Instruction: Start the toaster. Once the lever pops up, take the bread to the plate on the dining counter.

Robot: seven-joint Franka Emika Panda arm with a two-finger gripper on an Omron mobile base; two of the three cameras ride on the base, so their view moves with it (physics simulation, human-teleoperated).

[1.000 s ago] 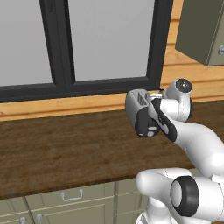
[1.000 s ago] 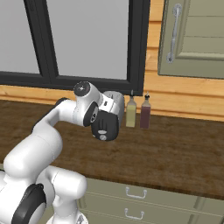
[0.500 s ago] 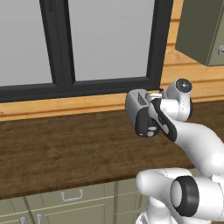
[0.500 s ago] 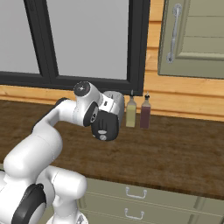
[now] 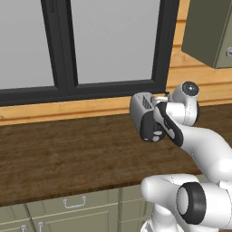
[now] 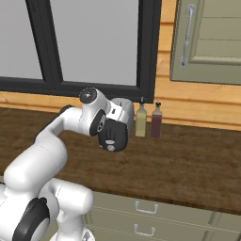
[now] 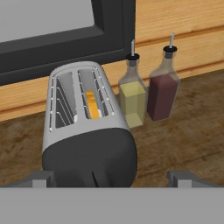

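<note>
The tool (image 7: 111, 178) hangs wide open right over the toaster (image 7: 85, 127), bread (image 7: 92, 104) sitting in its right slot, two bottles (image 7: 148, 89) just beyond.

Left base cam: sits behind arm, to its left, looks fwd and down over dark brown wood-grain counter (image 5: 63, 149) toward black-framed window (image 5: 63, 50).

Right base cam: behind arm, to its right, same facing; catches two glass bottles, one yellow, one dark red (image 6: 148, 120), at the wall.

Both base views share counter, window, silver two-slot toaster with dark front (image 6: 123, 110), from opposite sides.

Hand cam: very near, looks down along gripper onto toaster top and slots, bottles just beside, window sill behind.
</note>
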